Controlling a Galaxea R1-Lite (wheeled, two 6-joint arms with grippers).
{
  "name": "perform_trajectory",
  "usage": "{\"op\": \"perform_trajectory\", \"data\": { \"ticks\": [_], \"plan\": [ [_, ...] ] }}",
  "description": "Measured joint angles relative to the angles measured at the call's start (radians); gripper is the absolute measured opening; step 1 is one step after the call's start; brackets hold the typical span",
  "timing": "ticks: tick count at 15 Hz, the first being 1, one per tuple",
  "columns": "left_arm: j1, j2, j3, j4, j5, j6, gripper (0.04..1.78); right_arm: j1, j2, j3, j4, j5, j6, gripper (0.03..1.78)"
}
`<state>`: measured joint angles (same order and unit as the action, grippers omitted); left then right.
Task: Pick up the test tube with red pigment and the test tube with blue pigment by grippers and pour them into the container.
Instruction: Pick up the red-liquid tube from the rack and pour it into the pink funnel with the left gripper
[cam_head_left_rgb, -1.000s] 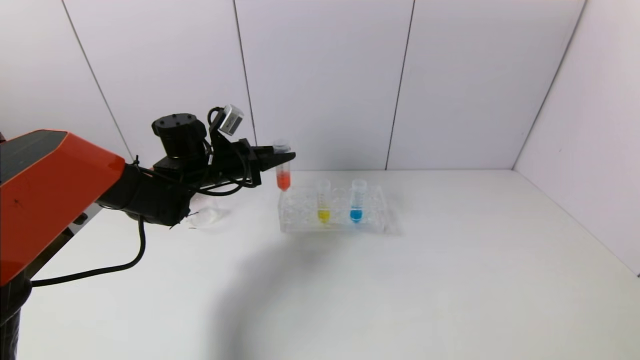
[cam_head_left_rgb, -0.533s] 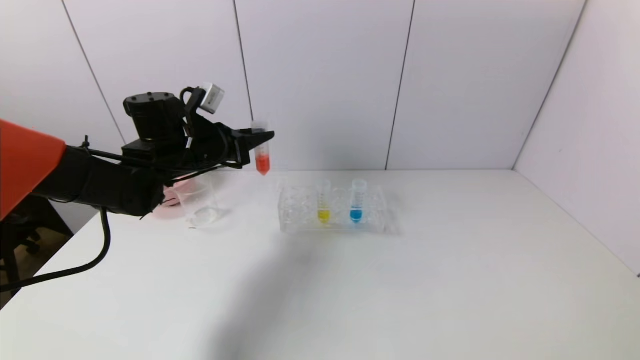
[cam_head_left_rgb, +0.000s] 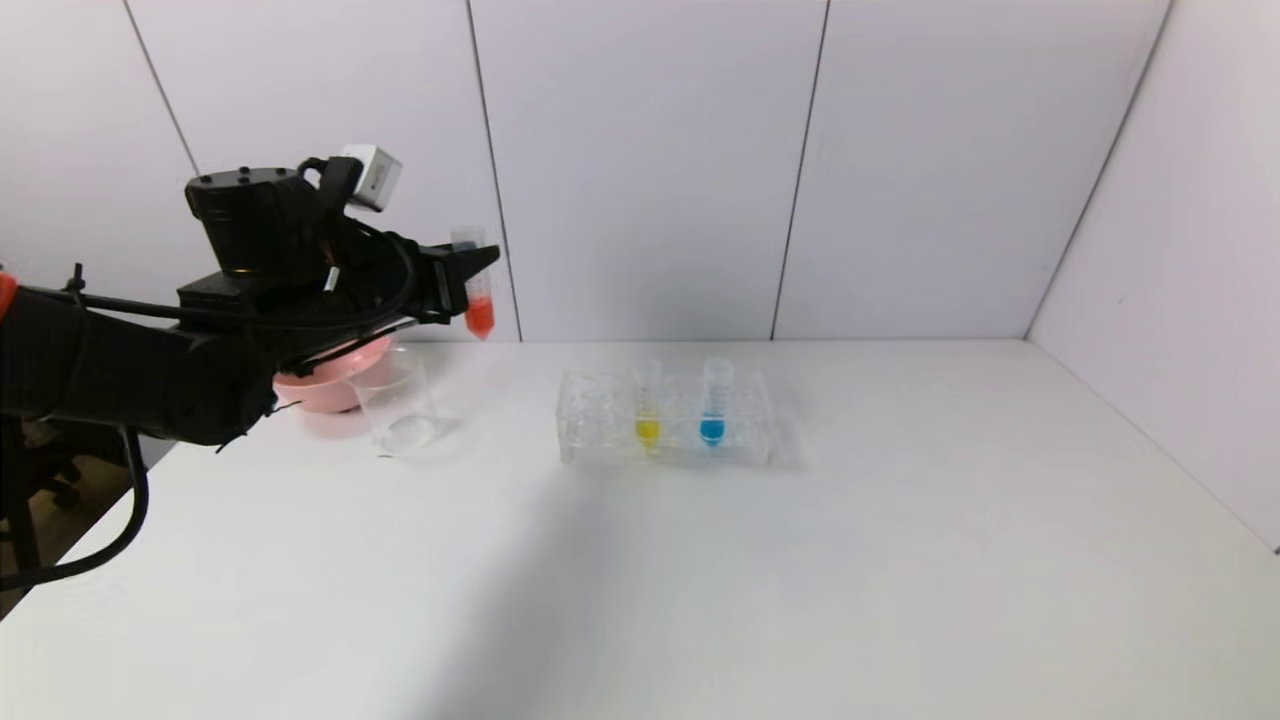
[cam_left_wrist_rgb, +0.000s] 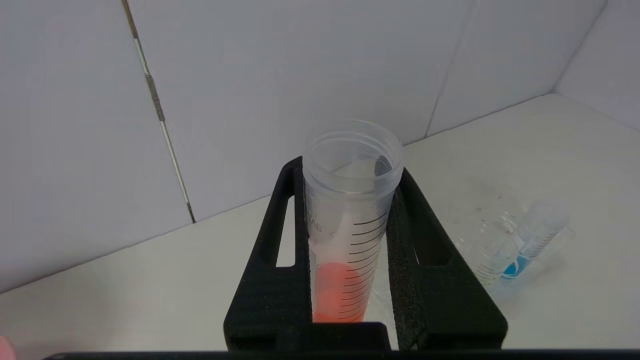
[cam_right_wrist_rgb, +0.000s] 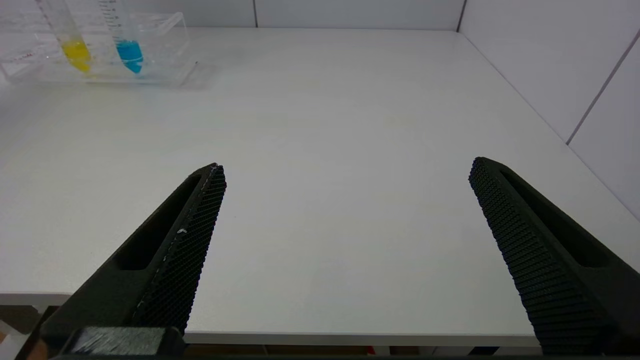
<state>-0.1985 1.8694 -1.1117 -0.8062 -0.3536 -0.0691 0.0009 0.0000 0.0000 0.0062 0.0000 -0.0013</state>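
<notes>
My left gripper (cam_head_left_rgb: 474, 266) is shut on the red test tube (cam_head_left_rgb: 479, 312) and holds it upright in the air, above and a little right of the clear beaker (cam_head_left_rgb: 400, 405). In the left wrist view the red tube (cam_left_wrist_rgb: 345, 250) sits between the two black fingers (cam_left_wrist_rgb: 280, 260). The blue test tube (cam_head_left_rgb: 712, 402) stands in the clear rack (cam_head_left_rgb: 665, 420); it also shows in the right wrist view (cam_right_wrist_rgb: 125, 40). My right gripper (cam_right_wrist_rgb: 345, 185) is open and empty, low by the table's front edge, out of the head view.
A yellow tube (cam_head_left_rgb: 647, 405) stands in the rack left of the blue one. A pink bowl (cam_head_left_rgb: 330, 380) sits behind the beaker, partly hidden by my left arm. White walls close the table at the back and right.
My left gripper has lifted the red tube a little higher and carried it left, from near the rack's left end to above the beaker.
</notes>
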Motion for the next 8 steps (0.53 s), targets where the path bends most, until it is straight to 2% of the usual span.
{"op": "perform_trajectory", "data": {
  "ticks": [8],
  "plan": [
    [0.089,-0.083,0.047,0.004,0.012,0.005,0.45,0.0,0.0,0.0,0.0,0.0,0.0,1.77]
  ]
}}
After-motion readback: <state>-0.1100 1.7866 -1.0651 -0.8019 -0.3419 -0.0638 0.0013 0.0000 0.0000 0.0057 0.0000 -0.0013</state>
